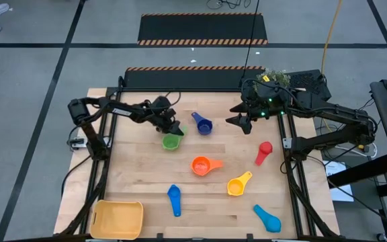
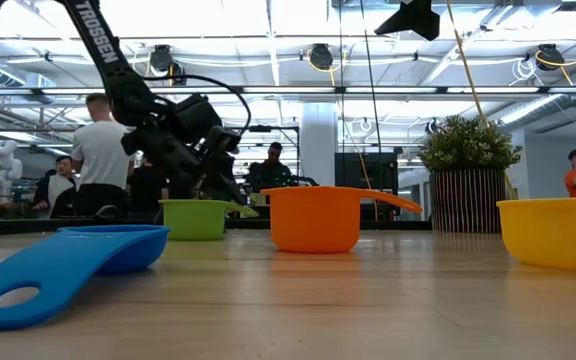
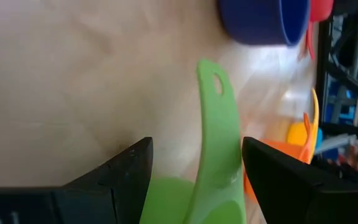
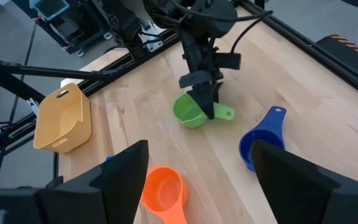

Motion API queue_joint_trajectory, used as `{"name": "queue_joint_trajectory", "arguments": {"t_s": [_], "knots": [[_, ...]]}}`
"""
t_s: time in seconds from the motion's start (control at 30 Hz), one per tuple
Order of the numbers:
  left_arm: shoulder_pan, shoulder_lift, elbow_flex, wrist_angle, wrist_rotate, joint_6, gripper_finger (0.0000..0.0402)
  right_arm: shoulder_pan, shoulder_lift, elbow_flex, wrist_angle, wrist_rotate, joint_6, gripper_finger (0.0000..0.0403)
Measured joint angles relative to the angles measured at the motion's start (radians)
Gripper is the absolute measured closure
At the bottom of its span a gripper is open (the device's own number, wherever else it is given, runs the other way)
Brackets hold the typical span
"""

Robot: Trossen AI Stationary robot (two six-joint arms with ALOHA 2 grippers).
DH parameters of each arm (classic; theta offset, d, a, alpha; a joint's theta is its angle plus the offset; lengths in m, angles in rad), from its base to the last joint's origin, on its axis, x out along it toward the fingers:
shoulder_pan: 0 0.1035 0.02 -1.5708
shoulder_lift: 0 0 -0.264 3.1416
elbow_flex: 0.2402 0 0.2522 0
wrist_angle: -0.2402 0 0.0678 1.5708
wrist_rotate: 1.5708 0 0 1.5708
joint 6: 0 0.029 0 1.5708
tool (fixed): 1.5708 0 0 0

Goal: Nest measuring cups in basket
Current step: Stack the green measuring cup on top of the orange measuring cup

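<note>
The green measuring cup (image 1: pixel 171 142) stands upright on its base on the wooden table, left of the middle, its handle (image 3: pixel 215 124) pointing toward the dark blue cup (image 1: pixel 202 124). My left gripper (image 3: pixel 196 142) is low over it, slanting down and open. Its fingers stand on either side of the handle where it joins the bowl (image 4: pixel 190 111). My right gripper (image 1: pixel 242 122) hangs open high above the table's far right part with nothing between its fingers. The yellow-orange basket (image 1: pixel 117 220) sits at the near left corner.
The other cups lie spread over the table: orange (image 1: pixel 203 165) in the middle, red (image 1: pixel 264 151) at the right, yellow (image 1: pixel 238 183), blue (image 1: pixel 174 199) and light blue (image 1: pixel 267 218) toward the near edge. Black frame rails run along both sides. People stand beyond the far edge.
</note>
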Motion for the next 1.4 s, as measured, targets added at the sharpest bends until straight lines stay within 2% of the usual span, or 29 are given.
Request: {"name": "queue_joint_trajectory", "arguments": {"t_s": [0.13,0.23,0.5,0.6,0.8,1.0,1.17,1.4], "knots": [[-0.003,0.019,0.006,0.003,0.059,0.016,0.0160,0.000,0.000,0.000,-0.006,0.000,-0.003,0.0126],[0.002,0.025,0.006,0.002,0.096,0.036,0.0196,0.000,0.000,0.000,-0.009,0.003,-0.012,0.0126],[0.027,0.025,0.006,0.005,0.166,0.064,0.0382,0.000,0.000,0.000,-0.009,0.003,-0.029,0.0126],[0.029,0.008,0.006,0.020,0.165,0.033,0.0388,0.000,0.000,0.000,-0.004,0.005,-0.012,0.0126],[0.013,-0.114,0.042,0.003,0.131,0.000,0.0395,-0.005,0.000,0.000,0.100,-0.011,0.157,0.0126],[-0.037,-0.227,0.153,-0.026,0.065,-0.037,0.0397,-0.043,0.039,0.000,0.175,-0.200,0.283,0.0126],[-0.097,-0.252,0.294,-0.131,0.042,-0.033,0.0398,-0.061,0.113,0.003,0.356,-0.405,0.401,0.0126],[-0.173,-0.251,0.449,-0.247,0.017,0.003,0.0398,-0.093,0.234,0.072,0.343,-0.578,0.519,0.0126]]}}
